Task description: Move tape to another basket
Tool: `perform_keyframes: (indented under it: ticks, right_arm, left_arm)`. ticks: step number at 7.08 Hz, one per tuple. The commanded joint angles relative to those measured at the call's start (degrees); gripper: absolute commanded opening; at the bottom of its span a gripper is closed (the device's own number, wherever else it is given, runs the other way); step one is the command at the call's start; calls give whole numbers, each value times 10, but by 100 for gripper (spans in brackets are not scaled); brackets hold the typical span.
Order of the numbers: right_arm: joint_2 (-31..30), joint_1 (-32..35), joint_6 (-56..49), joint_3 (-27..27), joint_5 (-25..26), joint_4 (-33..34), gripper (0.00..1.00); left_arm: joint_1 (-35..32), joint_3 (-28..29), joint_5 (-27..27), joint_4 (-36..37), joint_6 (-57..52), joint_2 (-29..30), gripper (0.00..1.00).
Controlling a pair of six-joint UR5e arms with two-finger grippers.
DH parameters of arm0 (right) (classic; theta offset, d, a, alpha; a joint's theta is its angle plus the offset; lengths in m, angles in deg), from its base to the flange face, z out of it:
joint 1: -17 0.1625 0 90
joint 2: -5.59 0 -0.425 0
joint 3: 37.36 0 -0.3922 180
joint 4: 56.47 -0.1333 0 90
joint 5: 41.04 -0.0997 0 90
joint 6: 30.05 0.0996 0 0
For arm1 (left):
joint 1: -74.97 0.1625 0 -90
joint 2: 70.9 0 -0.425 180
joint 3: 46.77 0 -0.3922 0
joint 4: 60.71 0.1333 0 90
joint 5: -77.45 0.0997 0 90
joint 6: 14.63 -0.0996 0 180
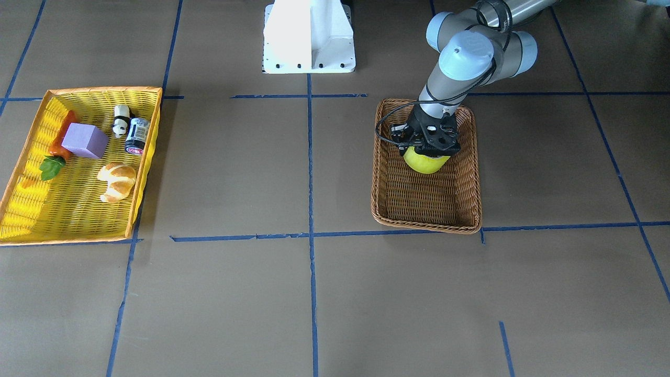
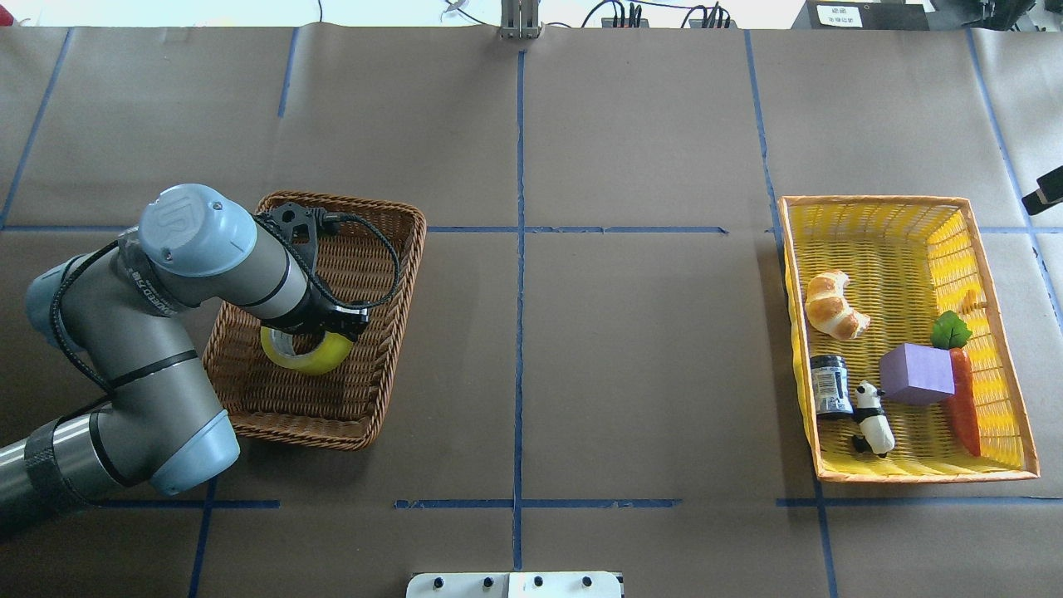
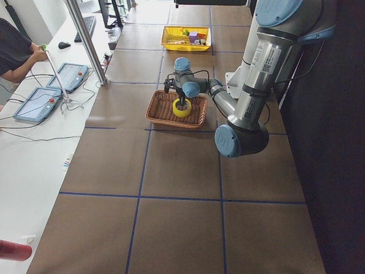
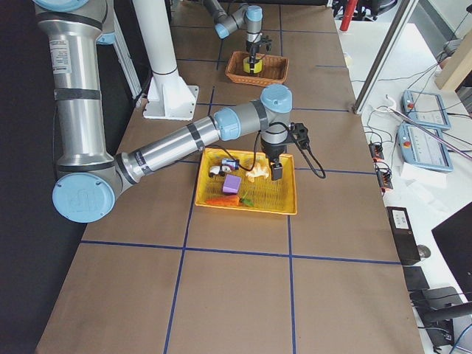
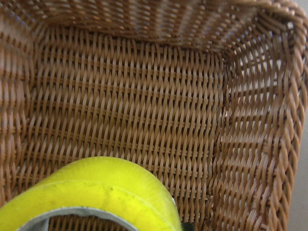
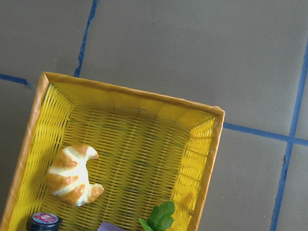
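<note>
The yellow-green tape is inside the brown wicker basket, near its middle. My left gripper comes down on it from above and is opening to let go of the roll, which tilts slightly. In the overhead view the tape sits partly under the gripper in the wicker basket. In the left wrist view the tape fills the bottom, over the wicker floor. My right gripper hangs above the yellow basket; I cannot tell whether it is open or shut.
The yellow plastic basket holds a croissant, a purple block, a carrot, a dark can and a panda figure. The white robot base stands between the baskets.
</note>
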Motion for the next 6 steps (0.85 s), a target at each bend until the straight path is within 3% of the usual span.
perform_keyframes:
  ticks: [1, 4, 6]
  right_arm:
    - [2, 0, 1, -8, 8, -2, 100]
    - [-2, 18, -6, -7, 8, -3, 100]
    - [-8, 35, -10, -8, -9, -2, 100]
  left_arm:
    - [-13, -20, 7, 50, -6, 0, 100]
    - [-67, -119, -2, 200, -107, 1, 100]
    - [-146, -162, -66, 244, -189, -11, 100]
